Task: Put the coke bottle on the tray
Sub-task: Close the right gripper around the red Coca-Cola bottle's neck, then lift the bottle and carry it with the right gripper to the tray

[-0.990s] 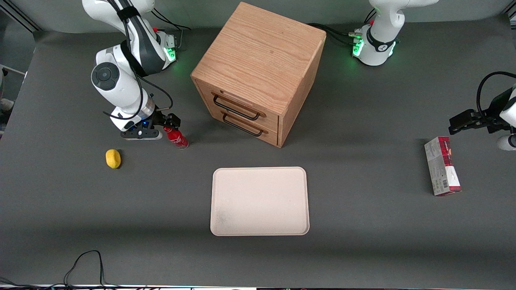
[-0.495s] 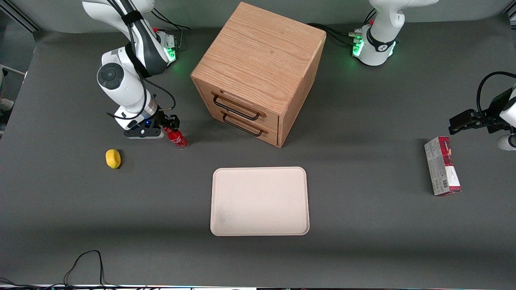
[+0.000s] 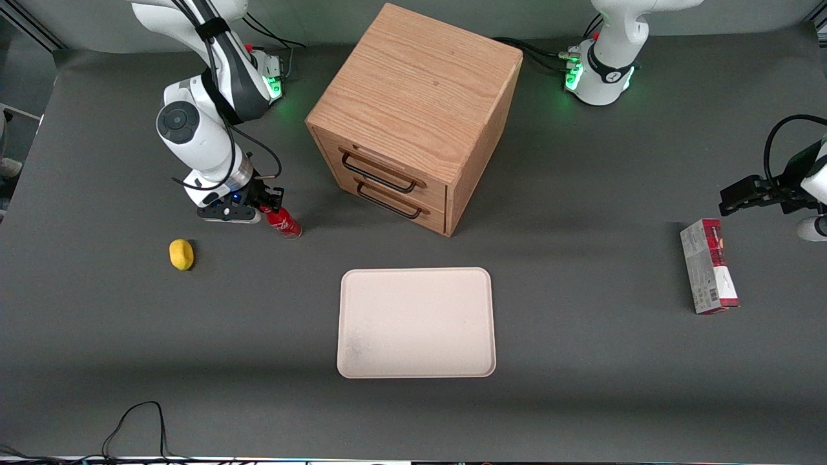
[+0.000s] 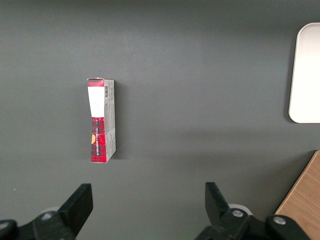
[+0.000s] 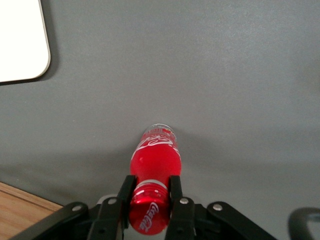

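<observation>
The claw (image 5: 150, 200) is squeezed tight on the neck of the coke bottle (image 5: 156, 162), one finger (image 5: 123, 192) on each side just under the red cap. The bottle stands on the dark table (image 3: 581, 387), near the working arm's end. A yellow lemon (image 3: 181, 254) lies close by, a bit nearer the front camera. The wooden cabinet (image 3: 413, 116) stands beside the bottle. The pale tray (image 3: 417, 323) sits in front of the cabinet's drawers, well apart from the bottle.
</observation>
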You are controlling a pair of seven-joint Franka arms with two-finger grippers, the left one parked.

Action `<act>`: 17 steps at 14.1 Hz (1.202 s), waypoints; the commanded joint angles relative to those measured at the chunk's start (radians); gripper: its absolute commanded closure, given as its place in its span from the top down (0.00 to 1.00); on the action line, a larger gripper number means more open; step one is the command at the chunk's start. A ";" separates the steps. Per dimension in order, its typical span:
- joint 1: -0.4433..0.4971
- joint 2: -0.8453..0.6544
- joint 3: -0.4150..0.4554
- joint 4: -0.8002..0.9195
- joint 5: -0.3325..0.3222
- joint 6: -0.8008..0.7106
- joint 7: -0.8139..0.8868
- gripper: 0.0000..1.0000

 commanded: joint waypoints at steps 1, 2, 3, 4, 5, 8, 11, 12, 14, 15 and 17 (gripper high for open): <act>0.000 0.003 0.008 0.100 -0.012 -0.103 0.033 0.00; -0.004 0.019 0.008 0.174 -0.015 -0.193 0.028 0.00; -0.010 0.044 0.006 0.271 -0.015 -0.293 0.029 0.00; -0.023 0.085 0.005 0.413 -0.016 -0.426 0.034 0.00; -0.033 0.107 0.003 0.504 -0.016 -0.501 0.037 0.00; -0.047 0.150 -0.002 0.699 -0.016 -0.661 0.039 0.00; -0.047 0.202 0.000 0.833 -0.031 -0.769 0.042 0.00; -0.046 0.208 0.000 0.865 -0.033 -0.781 0.055 0.00; -0.046 0.251 0.000 0.977 -0.035 -0.833 0.075 0.00; -0.046 0.285 0.000 1.050 -0.035 -0.882 0.079 0.00; -0.040 0.357 0.000 1.179 -0.035 -0.916 0.124 0.00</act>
